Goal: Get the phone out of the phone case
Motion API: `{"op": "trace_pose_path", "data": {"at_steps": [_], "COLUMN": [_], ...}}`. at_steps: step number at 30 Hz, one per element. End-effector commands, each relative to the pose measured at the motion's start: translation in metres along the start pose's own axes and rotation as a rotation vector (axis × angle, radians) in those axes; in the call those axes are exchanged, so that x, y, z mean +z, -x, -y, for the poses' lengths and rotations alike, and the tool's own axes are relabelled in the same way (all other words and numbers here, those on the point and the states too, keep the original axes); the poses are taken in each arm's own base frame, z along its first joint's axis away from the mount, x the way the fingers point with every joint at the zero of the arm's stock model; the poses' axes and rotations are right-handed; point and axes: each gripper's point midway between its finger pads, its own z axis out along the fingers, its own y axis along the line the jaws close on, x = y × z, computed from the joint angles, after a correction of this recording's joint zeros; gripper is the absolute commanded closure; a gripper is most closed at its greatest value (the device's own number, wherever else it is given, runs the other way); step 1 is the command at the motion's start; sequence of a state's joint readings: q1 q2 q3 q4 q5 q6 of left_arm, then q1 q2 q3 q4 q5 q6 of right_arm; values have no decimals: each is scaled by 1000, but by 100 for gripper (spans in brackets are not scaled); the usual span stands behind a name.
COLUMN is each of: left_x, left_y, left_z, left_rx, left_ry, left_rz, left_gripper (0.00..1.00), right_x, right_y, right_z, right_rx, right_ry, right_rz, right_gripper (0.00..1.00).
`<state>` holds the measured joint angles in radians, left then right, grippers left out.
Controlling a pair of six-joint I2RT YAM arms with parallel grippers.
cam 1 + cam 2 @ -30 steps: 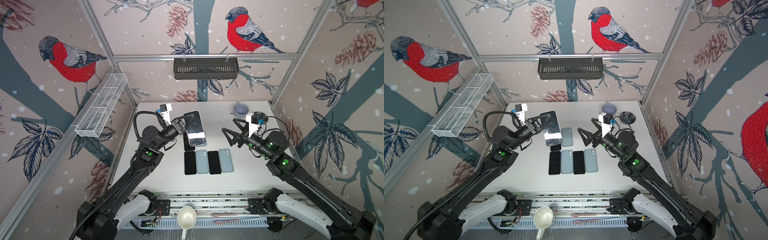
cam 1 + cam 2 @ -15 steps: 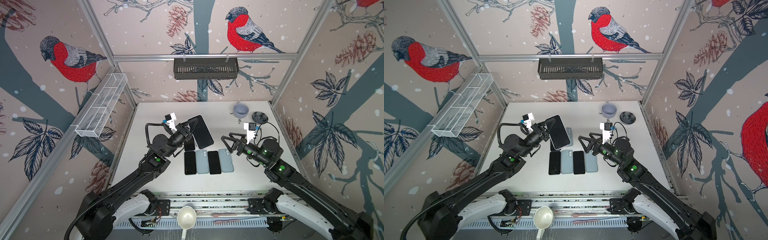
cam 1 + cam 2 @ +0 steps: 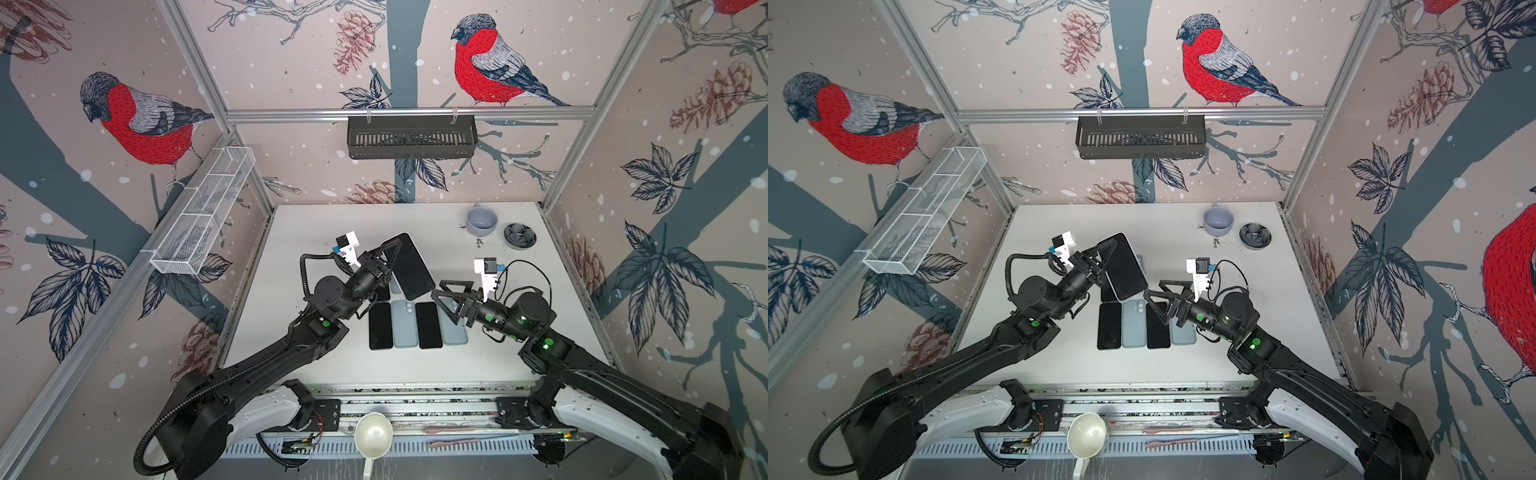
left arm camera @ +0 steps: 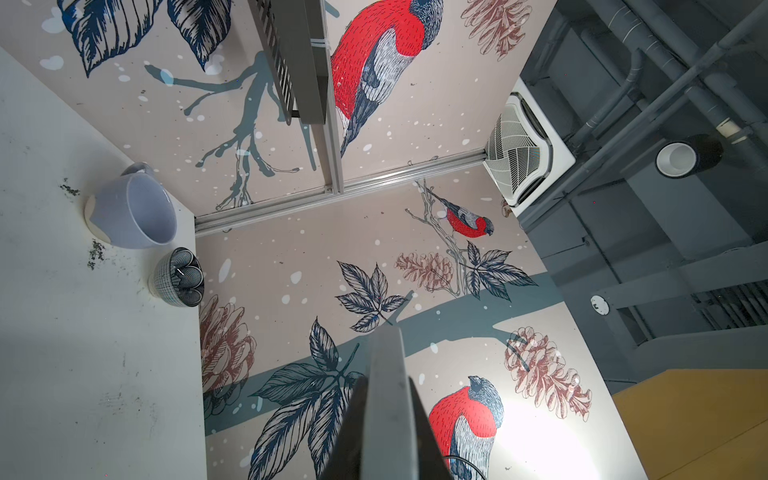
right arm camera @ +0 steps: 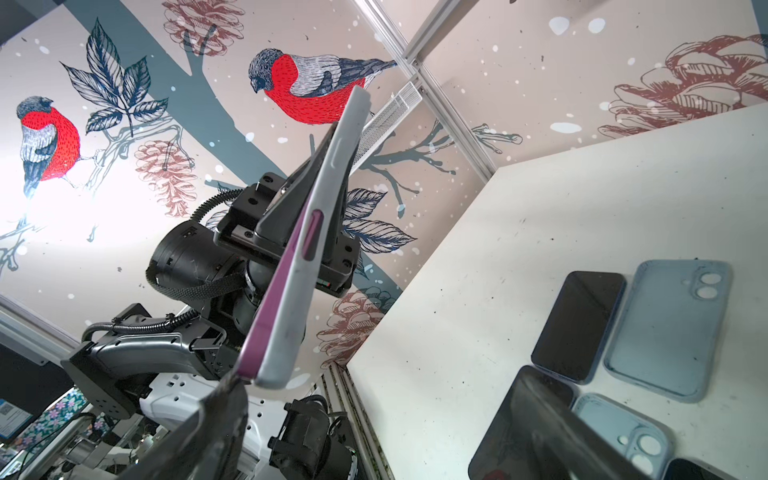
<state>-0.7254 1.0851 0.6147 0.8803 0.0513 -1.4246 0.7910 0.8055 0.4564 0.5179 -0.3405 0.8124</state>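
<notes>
My left gripper (image 3: 390, 251) (image 3: 1105, 251) is shut on the phone case (image 3: 409, 266) (image 3: 1126, 266) and holds it tilted above the table, dark screen up. The right wrist view shows it edge-on: a grey case (image 5: 320, 224) with the pink phone (image 5: 266, 320) seated inside. In the left wrist view its grey edge (image 4: 386, 386) runs between my fingers (image 4: 353, 419). My right gripper (image 3: 441, 297) (image 3: 1155, 304) (image 5: 380, 390) is open at the phone's lower end, and one fingertip (image 5: 226, 399) meets its bottom corner.
Several black phones (image 3: 380, 326) and empty blue cases (image 3: 405, 324) lie in rows on the white table (image 3: 311, 365) under the held phone. A lilac mug (image 3: 481, 220) and a small patterned bowl (image 3: 519, 236) stand at the back right.
The left arm has swung the cased phone right and tilted it toward the middle. The right gripper, still open, has come left and forward to the phone's lower end.
</notes>
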Motion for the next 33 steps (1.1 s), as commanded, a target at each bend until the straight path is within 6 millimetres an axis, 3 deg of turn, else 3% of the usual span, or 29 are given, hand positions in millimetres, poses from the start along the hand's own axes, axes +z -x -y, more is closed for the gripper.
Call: {"op": "trace_pose_path", "data": {"at_steps": [1, 33], "left_x": [-2, 1], "left_y": [4, -7], "left_z": [26, 35], "left_rx": [-8, -4], "left_ry": [-109, -156], "left_rz": [26, 4], "left_gripper": [100, 100], "right_x": [-1, -1], "right_y": [10, 0], "right_z": [-11, 1], "right_rx": [-1, 21], "right_ry": [50, 36], "right_rz": [51, 53], "right_gripper": [1, 0]}}
